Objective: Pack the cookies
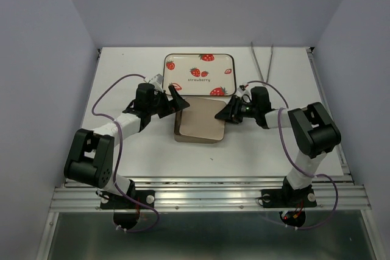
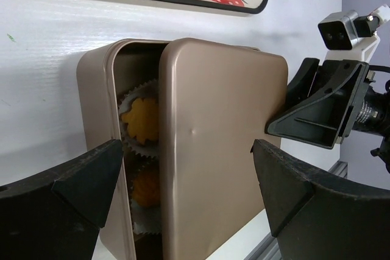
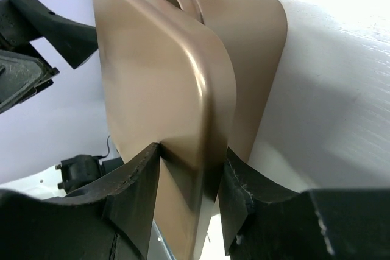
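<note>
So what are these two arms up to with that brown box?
It looks like they are putting the lid on a tin of cookies. The right gripper pinches one edge of the brown lid, which sits only partly over the tin. Through the gap you can see orange-yellow cookies in white paper cups. The left gripper is open, its fingers above the tin's back left corner. A strawberry tray lies behind.

Your only way into the tin [image 2: 97, 83] is the narrow slit on its left, where the cookies [image 2: 141, 120] show; the lid [image 2: 225, 138] covers the rest. The strawberry tray [image 1: 199, 74] crowds it from behind, and the right gripper [image 3: 192, 181], clamped on the lid, blocks the right.
</note>
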`<move>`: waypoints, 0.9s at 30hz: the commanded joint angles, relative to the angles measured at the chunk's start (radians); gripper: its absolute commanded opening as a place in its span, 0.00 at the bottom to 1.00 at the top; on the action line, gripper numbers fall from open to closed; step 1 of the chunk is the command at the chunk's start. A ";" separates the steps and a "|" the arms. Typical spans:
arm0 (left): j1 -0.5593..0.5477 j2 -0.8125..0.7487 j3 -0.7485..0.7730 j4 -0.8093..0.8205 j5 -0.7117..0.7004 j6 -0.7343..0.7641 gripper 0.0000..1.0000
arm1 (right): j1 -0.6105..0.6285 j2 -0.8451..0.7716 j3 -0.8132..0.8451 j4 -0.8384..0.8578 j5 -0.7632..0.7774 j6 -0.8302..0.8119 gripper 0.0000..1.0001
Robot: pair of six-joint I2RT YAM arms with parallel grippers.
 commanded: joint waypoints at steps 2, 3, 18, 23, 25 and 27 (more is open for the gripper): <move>-0.001 -0.004 -0.018 0.030 0.024 0.016 0.98 | 0.030 -0.050 0.035 -0.016 0.162 0.029 0.45; -0.001 -0.005 -0.019 0.028 0.024 0.016 0.97 | 0.030 -0.055 0.036 -0.030 0.169 0.030 0.47; -0.001 0.018 -0.025 0.001 0.022 0.042 0.89 | 0.100 -0.089 0.176 -0.280 0.307 -0.053 0.56; -0.001 0.019 -0.025 -0.001 0.018 0.040 0.86 | 0.134 -0.092 0.208 -0.335 0.330 -0.069 0.59; -0.001 0.023 -0.022 -0.004 0.018 0.039 0.85 | 0.143 -0.092 0.227 -0.380 0.362 -0.085 0.61; -0.001 0.021 -0.022 -0.007 0.016 0.039 0.85 | 0.154 -0.089 0.247 -0.404 0.370 -0.099 0.65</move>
